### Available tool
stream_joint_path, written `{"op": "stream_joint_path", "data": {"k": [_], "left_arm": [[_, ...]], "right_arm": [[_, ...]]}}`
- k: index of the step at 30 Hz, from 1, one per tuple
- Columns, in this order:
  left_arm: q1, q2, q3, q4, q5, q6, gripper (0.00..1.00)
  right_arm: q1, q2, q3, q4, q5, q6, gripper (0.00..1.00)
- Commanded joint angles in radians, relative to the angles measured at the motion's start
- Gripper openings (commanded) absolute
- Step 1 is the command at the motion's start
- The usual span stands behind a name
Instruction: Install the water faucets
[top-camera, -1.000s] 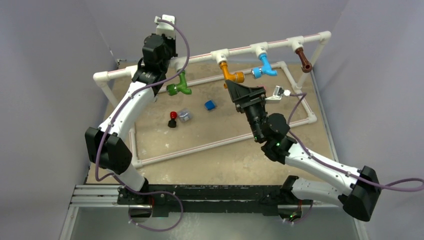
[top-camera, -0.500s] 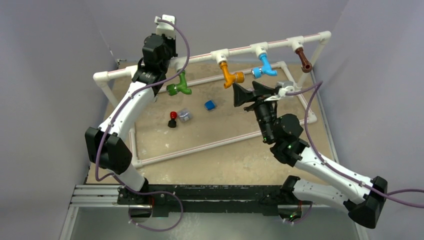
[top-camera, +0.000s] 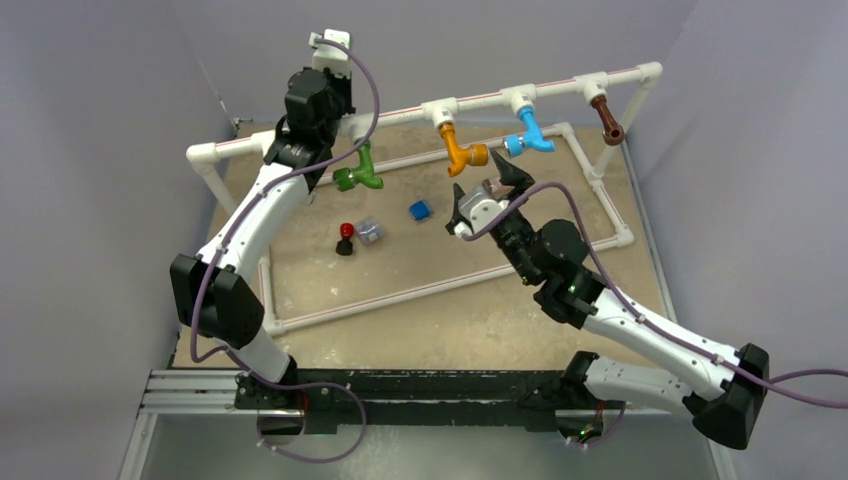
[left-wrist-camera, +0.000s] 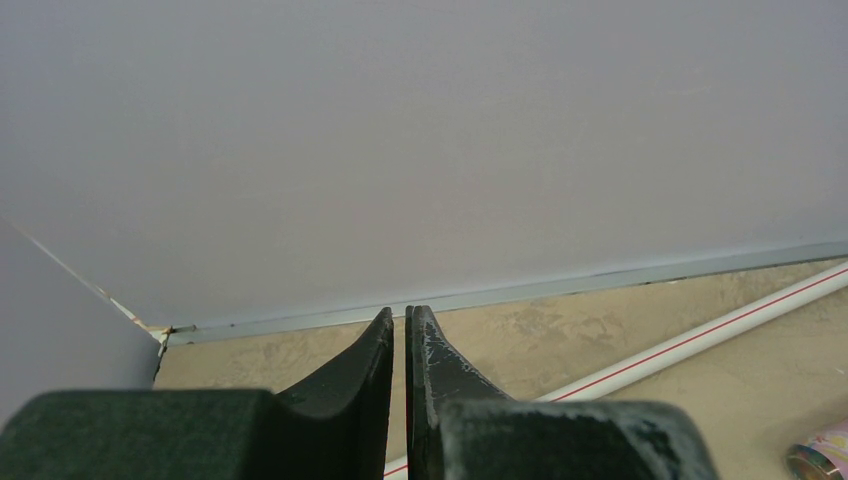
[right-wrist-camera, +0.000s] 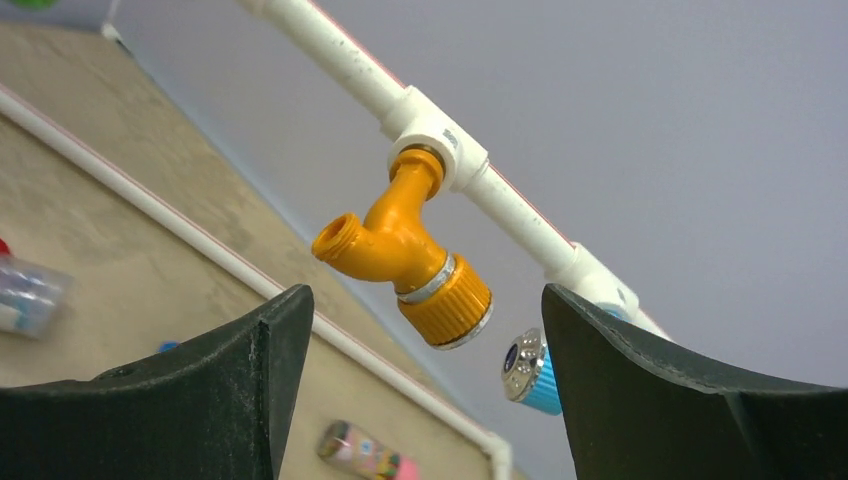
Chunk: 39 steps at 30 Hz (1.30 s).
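Four water faucets hang from the raised white rail (top-camera: 480, 100): green (top-camera: 358, 176), orange (top-camera: 462, 150), blue (top-camera: 530, 134) and brown (top-camera: 607, 121). My right gripper (top-camera: 487, 192) stands open just in front of and below the orange faucet (right-wrist-camera: 400, 240), holding nothing. In the right wrist view the orange ridged collar sits between and beyond the fingertips (right-wrist-camera: 290, 310), with the blue faucet's collar (right-wrist-camera: 530, 372) beside the right finger. My left gripper (left-wrist-camera: 399, 312) is shut on nothing, up by the rail's left end above the green faucet, pointing at the back wall.
A white pipe frame (top-camera: 400, 290) lies flat on the tan table. Inside it sit a red-and-black piece (top-camera: 345, 238), a small clear piece (top-camera: 370, 230) and a blue block (top-camera: 420, 210). A pink patterned cylinder (right-wrist-camera: 365, 450) lies on the table. Grey walls close off the back and sides.
My right gripper has rolled at the wrist, drawn back slightly from the orange faucet and opened wider. The left arm has stayed put.
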Motion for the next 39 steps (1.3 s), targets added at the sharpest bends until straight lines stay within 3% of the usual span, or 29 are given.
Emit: {"op": "stream_joint_path", "data": {"k": [1, 11, 17, 28, 30, 33, 34, 39], "left_arm": [[-0.009, 0.042, -0.059, -0.127, -0.006, 0.004, 0.07], [-0.009, 0.045, -0.059, -0.127, -0.006, 0.005, 0.08], [-0.009, 0.045, -0.061, -0.123, -0.011, 0.009, 0.08], [-0.009, 0.044, -0.061, -0.123, -0.012, 0.010, 0.08], [-0.009, 0.042, -0.061, -0.124, -0.012, 0.011, 0.08], [-0.009, 0.040, -0.061, -0.122, -0.012, 0.011, 0.08], [-0.009, 0.041, -0.061, -0.122, -0.012, 0.011, 0.08], [-0.009, 0.040, -0.061, -0.122, -0.012, 0.011, 0.08]], "right_arm": [[0.016, 0.037, 0.039, 0.020, -0.001, -0.346, 0.85], [0.042, 0.183, 0.023, 0.336, 0.109, -0.625, 0.83], [0.041, 0.274, 0.053, 0.403, 0.147, -0.649, 0.75], [0.040, 0.375, 0.117, 0.449, 0.183, -0.634, 0.41], [0.040, 0.379, 0.120, 0.453, 0.194, -0.612, 0.30], [0.040, 0.382, 0.121, 0.457, 0.213, -0.551, 0.04], [0.040, 0.384, 0.121, 0.462, 0.221, -0.524, 0.00], [0.040, 0.399, 0.097, 0.557, 0.293, -0.406, 0.00]]}}
